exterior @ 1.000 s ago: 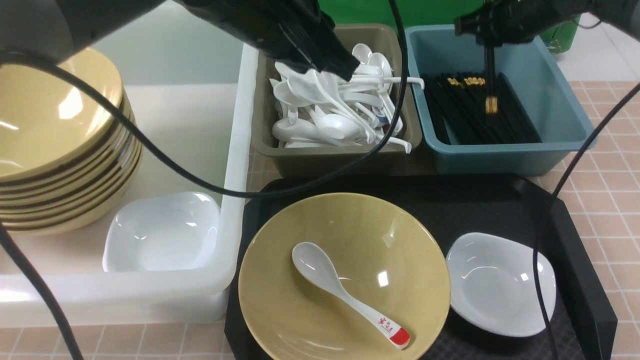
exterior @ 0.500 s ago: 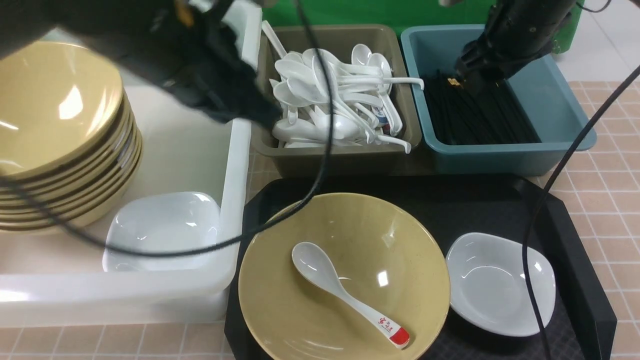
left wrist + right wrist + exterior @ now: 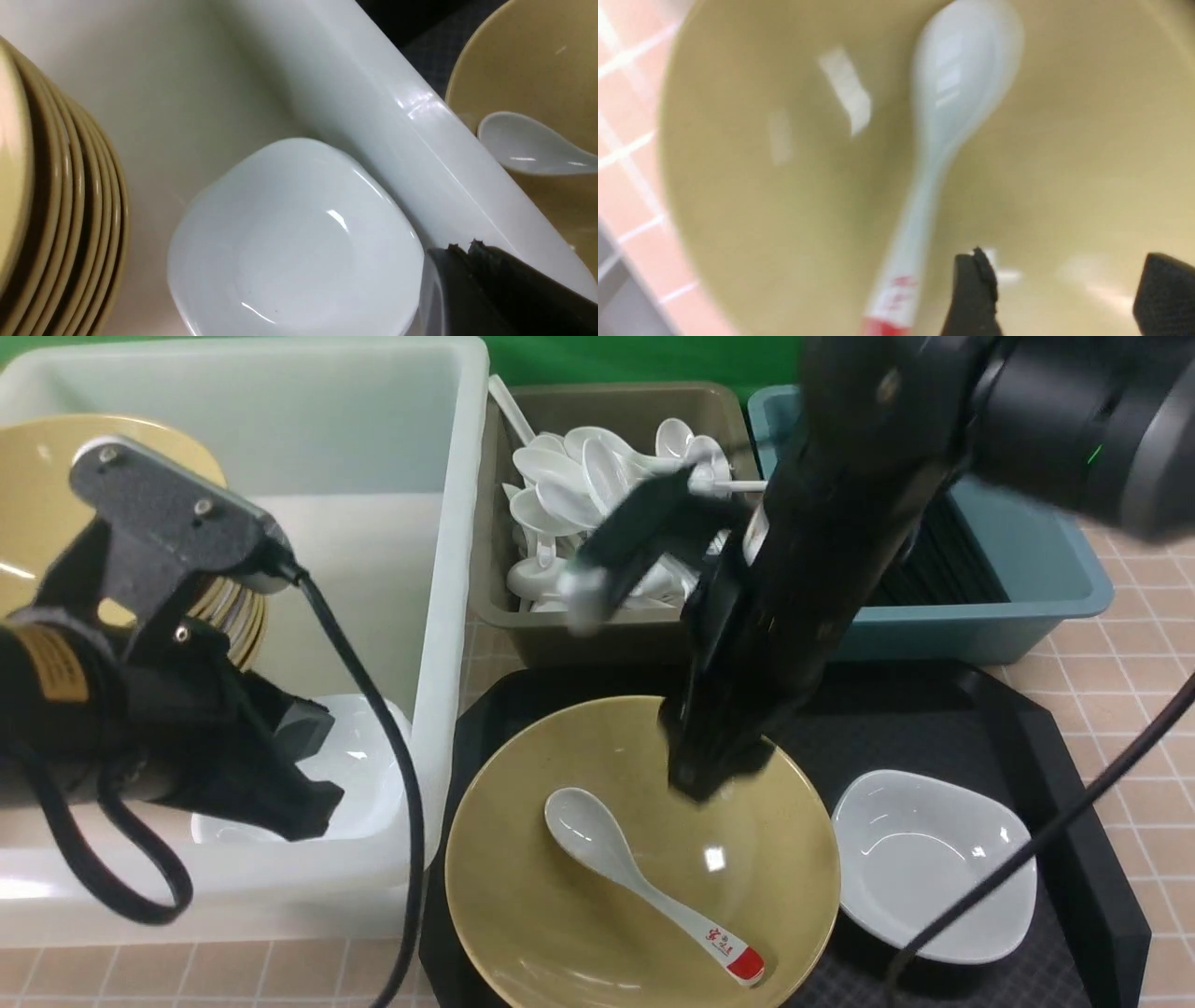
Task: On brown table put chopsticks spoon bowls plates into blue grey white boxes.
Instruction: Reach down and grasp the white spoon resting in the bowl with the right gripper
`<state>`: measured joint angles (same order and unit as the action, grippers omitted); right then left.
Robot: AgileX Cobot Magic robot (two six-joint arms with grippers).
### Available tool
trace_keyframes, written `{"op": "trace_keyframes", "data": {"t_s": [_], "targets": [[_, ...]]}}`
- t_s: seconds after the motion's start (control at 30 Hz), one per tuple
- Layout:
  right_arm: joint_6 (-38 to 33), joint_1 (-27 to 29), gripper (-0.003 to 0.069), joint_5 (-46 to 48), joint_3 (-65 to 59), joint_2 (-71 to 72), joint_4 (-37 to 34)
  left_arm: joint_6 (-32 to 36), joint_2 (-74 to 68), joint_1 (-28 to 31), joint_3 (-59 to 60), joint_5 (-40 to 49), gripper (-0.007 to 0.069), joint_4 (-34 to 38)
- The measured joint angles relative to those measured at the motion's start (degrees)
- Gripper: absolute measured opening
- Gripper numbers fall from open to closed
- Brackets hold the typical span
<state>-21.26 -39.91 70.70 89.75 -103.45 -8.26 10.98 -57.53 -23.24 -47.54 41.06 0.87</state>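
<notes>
A white spoon with a red end lies in a tan bowl on the black tray. My right gripper hangs open and empty just above the bowl's far side; in the right wrist view the spoon lies beside its fingers. A white plate sits on the tray to the bowl's right. My left gripper is shut and empty over the white tub's front wall, beside a white plate inside. Chopsticks lie in the blue box.
A stack of tan bowls stands in the white tub's left part. The grey box holds several white spoons. The black tray lies on the tiled table. My right arm crosses over the grey and blue boxes.
My right arm has swung from the blue box down over the tan bowl. My left arm has drawn back from the grey box to the white tub's front.
</notes>
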Motion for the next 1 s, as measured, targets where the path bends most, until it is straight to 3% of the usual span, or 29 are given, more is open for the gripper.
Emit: {"op": "trace_keyframes", "data": {"t_s": [0.13,0.7,0.9,0.97,1.0], "targets": [[0.0,-3.32,0.0482,-1.38,-3.55,-1.55,-0.04,0.0,0.07,0.0,1.1,-3.09,0.0001,0.15],[0.61,-4.12,0.0467,-4.22,-4.04,-10.31,-0.09,-0.12,-0.5,0.0,1.14,-6.18,0.0001,0.22],[1.75,-4.12,0.0239,-4.41,-3.56,-11.21,0.04,-0.18,-0.5,0.0,1.14,-6.18,0.0001,0.46],[1.94,-3.84,0.0111,-3.39,-1.87,-11.2,0.24,-1.65,-0.5,0.0,1.08,-6.23,0.0001,1.0],[1.94,-3.51,0.0105,-2.94,-1.03,-10.88,0.39,-2.91,-0.6,0.0,0.85,-6.29,0.0001,1.07]]}}
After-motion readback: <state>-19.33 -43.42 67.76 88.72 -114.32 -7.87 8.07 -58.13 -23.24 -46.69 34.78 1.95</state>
